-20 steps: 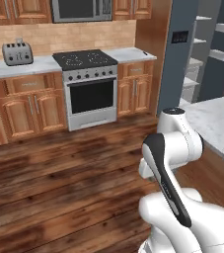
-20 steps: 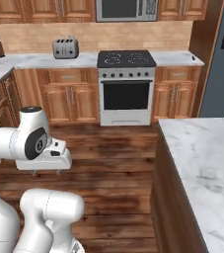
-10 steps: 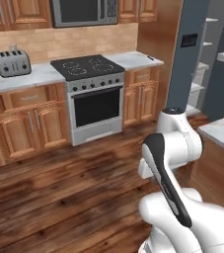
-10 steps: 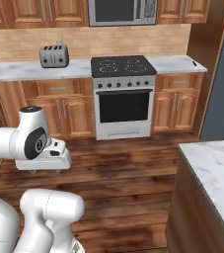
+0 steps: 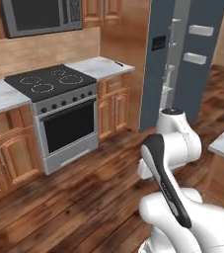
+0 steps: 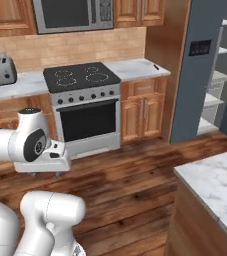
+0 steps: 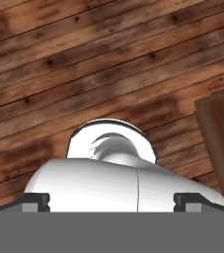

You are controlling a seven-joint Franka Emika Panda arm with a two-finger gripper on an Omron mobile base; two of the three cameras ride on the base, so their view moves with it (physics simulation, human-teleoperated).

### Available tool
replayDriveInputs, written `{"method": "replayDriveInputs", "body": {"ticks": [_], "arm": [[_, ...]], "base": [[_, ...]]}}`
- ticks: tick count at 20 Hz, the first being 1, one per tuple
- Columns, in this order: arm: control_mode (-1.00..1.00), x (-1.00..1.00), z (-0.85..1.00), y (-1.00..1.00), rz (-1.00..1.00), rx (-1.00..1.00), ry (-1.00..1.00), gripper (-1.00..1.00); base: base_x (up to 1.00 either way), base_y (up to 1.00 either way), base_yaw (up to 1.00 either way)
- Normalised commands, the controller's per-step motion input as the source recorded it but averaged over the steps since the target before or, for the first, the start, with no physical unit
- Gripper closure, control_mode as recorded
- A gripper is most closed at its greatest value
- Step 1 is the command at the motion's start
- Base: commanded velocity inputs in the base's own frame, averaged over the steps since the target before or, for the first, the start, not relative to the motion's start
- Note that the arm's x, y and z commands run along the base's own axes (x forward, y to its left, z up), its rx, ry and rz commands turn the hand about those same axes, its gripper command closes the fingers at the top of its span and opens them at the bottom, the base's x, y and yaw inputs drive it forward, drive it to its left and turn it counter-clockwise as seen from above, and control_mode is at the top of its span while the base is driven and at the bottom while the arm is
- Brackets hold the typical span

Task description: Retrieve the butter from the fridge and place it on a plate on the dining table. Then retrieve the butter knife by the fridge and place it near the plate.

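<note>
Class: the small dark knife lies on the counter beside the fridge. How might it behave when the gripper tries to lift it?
The butter knife looks thin and lies flat on the marble counter, so it may skid rather than lift. It probably stays stiff and weighs little, being so small.
</note>
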Motion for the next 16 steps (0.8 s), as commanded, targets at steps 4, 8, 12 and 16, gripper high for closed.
{"method": "replayDriveInputs", "body": {"ticks": [4, 8, 12, 16], "arm": [[1.00, 0.00, 0.00, 0.00, 0.00, 0.00, 0.00, -1.00], [1.00, 0.00, 0.00, 0.00, 0.00, 0.00, 0.00, -1.00], [1.00, 0.00, 0.00, 0.00, 0.00, 0.00, 0.00, -1.00], [1.00, 0.00, 0.00, 0.00, 0.00, 0.00, 0.00, -1.00]], "base": [[1.00, 0.01, -0.44], [1.00, 0.01, -0.38], [1.00, 0.09, -0.35], [1.00, 0.42, -0.31]]}}
